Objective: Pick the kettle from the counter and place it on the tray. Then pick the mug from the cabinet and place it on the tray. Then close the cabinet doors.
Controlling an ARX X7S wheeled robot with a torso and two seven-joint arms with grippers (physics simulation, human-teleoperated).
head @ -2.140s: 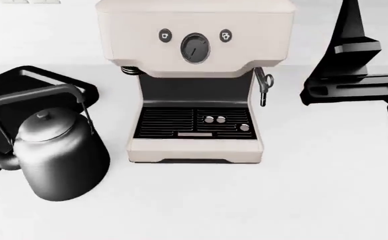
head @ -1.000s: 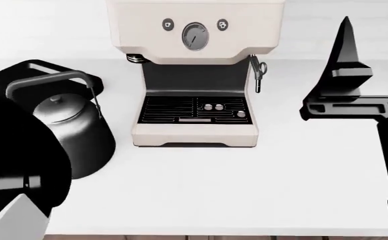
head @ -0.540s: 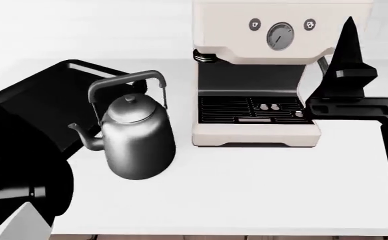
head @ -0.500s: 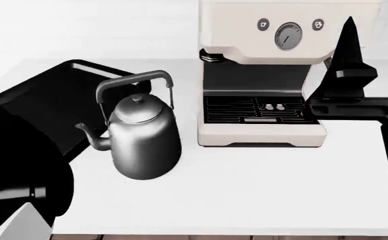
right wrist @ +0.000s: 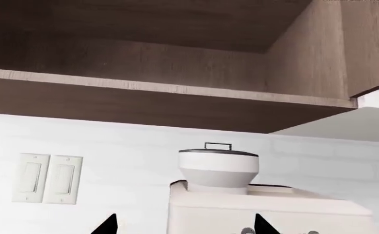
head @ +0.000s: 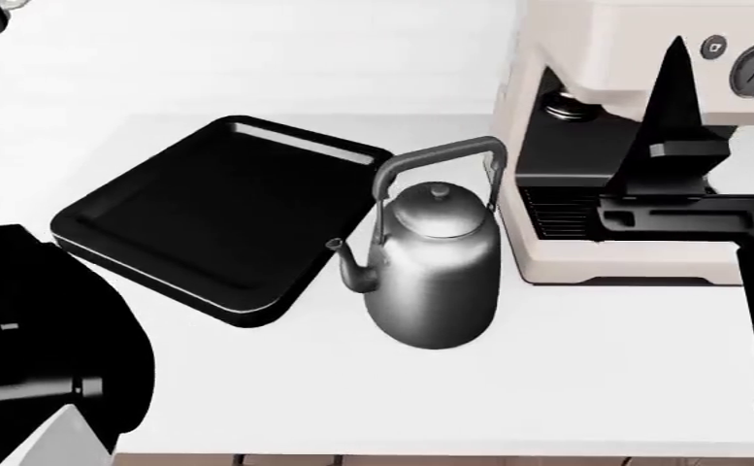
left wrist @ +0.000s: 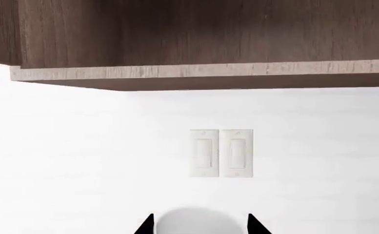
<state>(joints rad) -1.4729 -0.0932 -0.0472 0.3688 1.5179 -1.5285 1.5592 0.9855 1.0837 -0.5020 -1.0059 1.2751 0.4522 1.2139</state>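
Observation:
The silver-grey kettle (head: pixel 435 267) stands upright on the white counter (head: pixel 480 398), its spout toward the black square tray (head: pixel 214 209), just off the tray's right rim. My right gripper (head: pixel 674 58) hangs high to the kettle's right, in front of the espresso machine, pointing up. In the right wrist view the right gripper (right wrist: pixel 186 226) is open, facing the wall under the open cabinet (right wrist: pixel 144 58). My left gripper (left wrist: pixel 200 226) is closed on the mug, facing the wall, with a pale round blur between its tips. The mug is that pale blur.
The cream espresso machine (head: pixel 636 165) stands close to the kettle's right; its top (right wrist: pixel 218 168) shows in the right wrist view. Twin wall switches (left wrist: pixel 220 152) sit below the cabinet's underside (left wrist: pixel 202 73). My left arm's black bulk (head: pixel 34 369) fills the near left.
The head view has swung left, so the kettle, tray and espresso machine slid right in the picture. The kettle stays on the counter. The right gripper keeps its place in view.

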